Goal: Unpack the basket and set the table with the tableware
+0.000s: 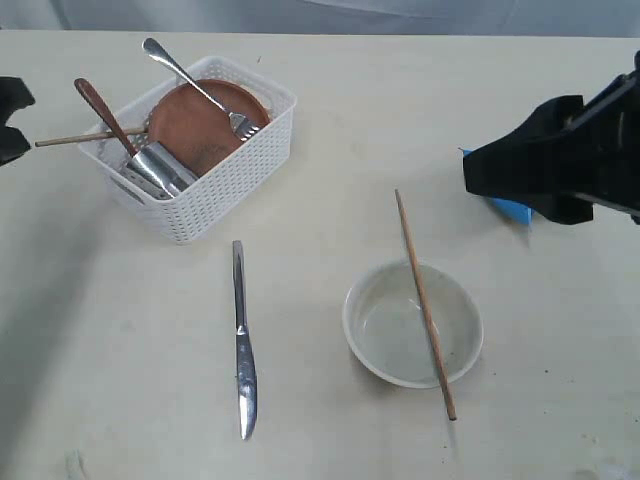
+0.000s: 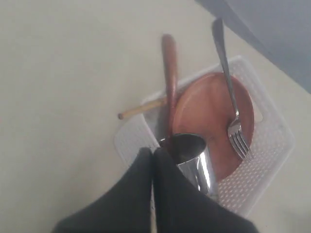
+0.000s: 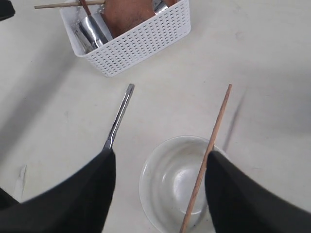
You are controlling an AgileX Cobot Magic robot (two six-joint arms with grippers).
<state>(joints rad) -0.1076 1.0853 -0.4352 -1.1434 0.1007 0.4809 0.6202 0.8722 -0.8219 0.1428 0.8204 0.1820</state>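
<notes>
My left gripper (image 1: 10, 120) hangs just left of the basket (image 1: 215, 190), near the end of the chopstick (image 1: 80, 138) that pokes out of it. Its fingers (image 2: 170, 194) are pressed together with nothing between them. My right gripper (image 3: 160, 162) is spread and empty, tilted down toward the bowl (image 1: 360, 300) from the right side of the table (image 1: 120, 380), above a blue packet (image 1: 512, 208). There are two chopsticks; the other chopstick (image 1: 425, 305) lies across the bowl. One knife (image 1: 243, 345) lies between basket and bowl. The basket holds one fork (image 1: 195, 85), one spoon (image 1: 105, 115), one plate (image 1: 195, 125) and one cup (image 1: 160, 168).
</notes>
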